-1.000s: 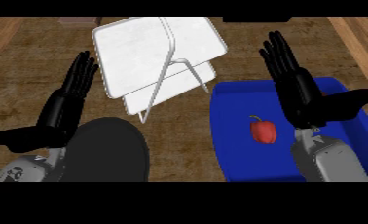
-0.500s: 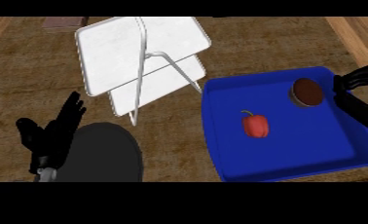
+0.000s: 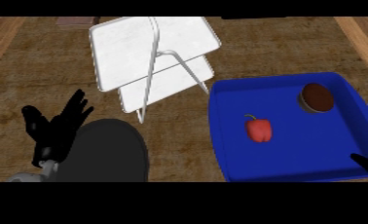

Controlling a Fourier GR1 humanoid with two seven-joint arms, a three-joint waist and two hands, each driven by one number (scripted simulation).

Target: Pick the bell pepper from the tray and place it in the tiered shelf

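The small red bell pepper (image 3: pixel 259 129) lies on the floor of the shallow blue plastic tray (image 3: pixel 302 155), left of the tray's middle and apart from its walls. The left hand (image 3: pixel 61 123) shows well apart from it, across the counter at the view's lower left. Its black fingers are straight and fanned out and hold nothing. Of the right hand (image 3: pixel 357 159) only a black tip shows at the view's right edge, over the tray's lower right corner, to the right of the pepper and lower in the view. Whether its fingers are spread or curled I cannot tell.

The pepper is glossy red, with a short dark stem pointing up and to the left. A dark brown round dish (image 3: pixel 316 96) sits in the tray's upper right part. The white two-tiered shelf with a thin metal frame (image 3: pixel 151 47) stands on the brown wood-grain counter (image 3: pixel 287 47), just beside the tray's upper left corner.

Half a second ago the right hand showed beside the brown dish; it now shows lower. The left hand is slightly higher in the view. The pepper has not moved on the tray.
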